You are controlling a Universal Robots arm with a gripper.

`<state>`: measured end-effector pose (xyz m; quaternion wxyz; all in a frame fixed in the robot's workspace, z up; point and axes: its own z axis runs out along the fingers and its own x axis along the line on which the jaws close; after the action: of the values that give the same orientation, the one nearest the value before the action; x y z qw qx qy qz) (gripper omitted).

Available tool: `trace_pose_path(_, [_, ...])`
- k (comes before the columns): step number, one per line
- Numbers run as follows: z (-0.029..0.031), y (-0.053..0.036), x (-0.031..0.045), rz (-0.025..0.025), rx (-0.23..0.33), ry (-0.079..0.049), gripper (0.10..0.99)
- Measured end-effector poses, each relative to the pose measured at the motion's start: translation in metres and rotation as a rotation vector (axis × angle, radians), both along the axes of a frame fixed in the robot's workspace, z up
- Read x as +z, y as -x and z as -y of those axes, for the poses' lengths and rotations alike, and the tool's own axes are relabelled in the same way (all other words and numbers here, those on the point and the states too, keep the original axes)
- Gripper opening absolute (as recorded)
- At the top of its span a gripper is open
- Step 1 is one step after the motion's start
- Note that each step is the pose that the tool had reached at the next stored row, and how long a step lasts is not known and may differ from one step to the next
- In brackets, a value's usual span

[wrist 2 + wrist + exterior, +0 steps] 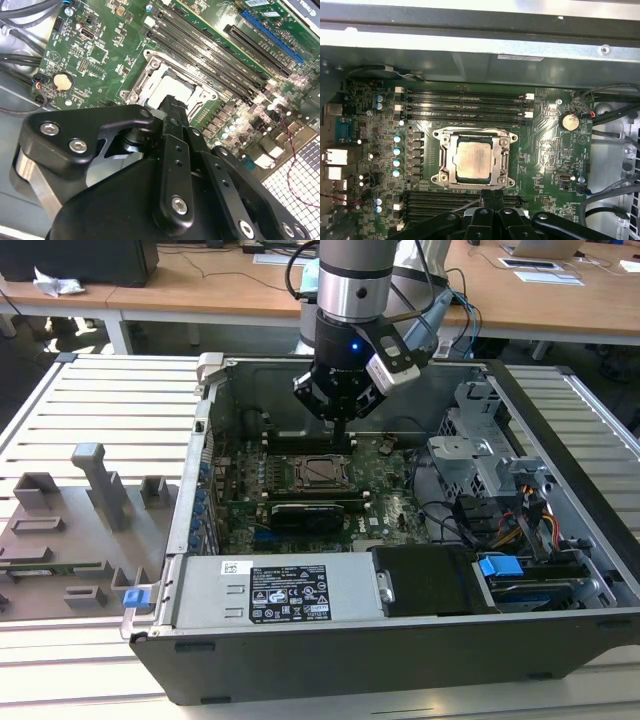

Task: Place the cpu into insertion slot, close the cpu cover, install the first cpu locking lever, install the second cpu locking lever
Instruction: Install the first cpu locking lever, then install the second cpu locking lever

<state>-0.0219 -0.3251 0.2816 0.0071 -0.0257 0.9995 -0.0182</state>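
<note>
Cpu, the small flat square chip with a silver-grey metal top (472, 161), lies flat in the insertion slot, a square socket with a silver metal rim (438, 159) set in the green circuit board (545, 150). Around the chip sits the cpu cover, a thin square metal frame plate with a large middle window (505, 159), lying down over the socket. In the exterior view the black gripper (340, 430) on the silver arm hangs inside the open dark grey computer case (350, 650), just above the socket's far edge. Its fingers (492, 200) are drawn together with nothing between them, their tips close beside the socket rim in both wrist views. Long black memory slots (465, 102) run alongside the socket
</note>
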Motion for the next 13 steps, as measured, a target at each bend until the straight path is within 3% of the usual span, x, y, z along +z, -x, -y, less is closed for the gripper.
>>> trace_pose_path(8, [0.0000,-0.0001,0.0000,0.0000,0.000,0.000,0.106])
trace_pose_path(13, [0.0010,-0.0048,0.0000,-0.0004,0.000,0.000,0.106])
